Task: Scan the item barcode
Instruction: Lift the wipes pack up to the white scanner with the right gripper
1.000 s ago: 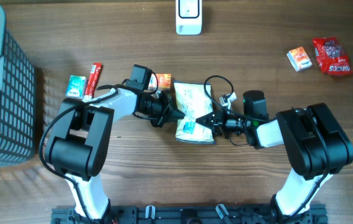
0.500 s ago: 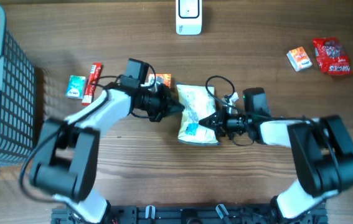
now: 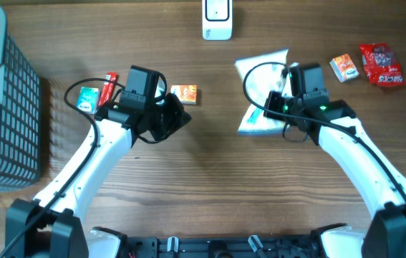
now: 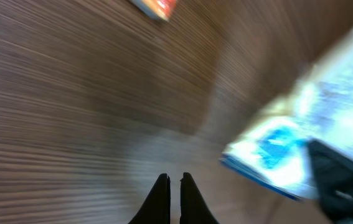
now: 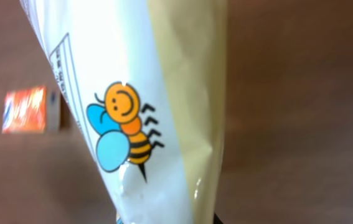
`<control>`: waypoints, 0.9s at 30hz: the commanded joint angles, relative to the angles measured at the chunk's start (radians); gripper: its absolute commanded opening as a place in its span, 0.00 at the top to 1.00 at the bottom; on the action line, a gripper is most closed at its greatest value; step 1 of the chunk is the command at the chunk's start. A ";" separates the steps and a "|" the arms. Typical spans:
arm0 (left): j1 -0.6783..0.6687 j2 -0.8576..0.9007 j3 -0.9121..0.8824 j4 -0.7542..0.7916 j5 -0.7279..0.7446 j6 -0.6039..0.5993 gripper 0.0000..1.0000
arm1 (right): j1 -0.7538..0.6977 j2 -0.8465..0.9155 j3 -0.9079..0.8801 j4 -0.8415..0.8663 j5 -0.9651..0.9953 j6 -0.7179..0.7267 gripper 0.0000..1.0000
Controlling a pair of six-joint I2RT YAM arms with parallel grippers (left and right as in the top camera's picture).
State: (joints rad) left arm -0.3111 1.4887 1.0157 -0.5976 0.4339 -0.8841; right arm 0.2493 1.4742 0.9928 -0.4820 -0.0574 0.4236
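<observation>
**Snack pouch gripped by the right arm, below the scanner**

Snack pouch is a white, glossy, crinkled bag with a pale yellow side and a blue patch at its lower end. The right wrist view shows a cartoon bee printed on it, orange-faced with blue wings, beside a boxed panel of small print. The right gripper has its jaws closed on the pouch's right side and holds it tilted over the wooden table, right of centre. The white scanner stands at the far edge, up and to the left of the pouch. The left gripper hangs well apart from the pouch with its jaws pressed together on nothing. A small orange box lies just beyond it.
</observation>
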 commanded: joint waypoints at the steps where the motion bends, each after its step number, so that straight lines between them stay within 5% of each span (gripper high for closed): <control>1: 0.002 -0.021 -0.006 -0.035 -0.150 0.017 0.96 | 0.068 -0.024 0.035 0.048 0.382 -0.128 0.96; 10: 0.011 -0.021 -0.006 -0.064 -0.200 0.017 0.96 | 0.233 0.058 0.035 0.386 0.823 -0.430 0.95; 18: 0.104 -0.021 -0.006 -0.140 -0.200 0.017 0.96 | 0.264 0.316 0.035 1.114 0.990 -1.175 0.95; 20: 0.140 -0.021 -0.006 -0.159 -0.200 0.018 0.96 | 0.264 0.468 0.036 1.539 0.943 -1.500 0.95; 22: 0.163 -0.021 -0.006 -0.178 -0.200 0.018 0.96 | 0.264 0.570 0.042 1.770 0.853 -1.702 0.95; 27: 0.188 -0.021 -0.006 -0.209 -0.200 0.066 0.96 | 0.248 0.769 0.121 1.923 0.683 -1.969 0.95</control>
State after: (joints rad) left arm -0.1398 1.4822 1.0142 -0.7963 0.2470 -0.8722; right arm 0.5117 2.1277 1.0500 1.4090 0.7635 -1.2091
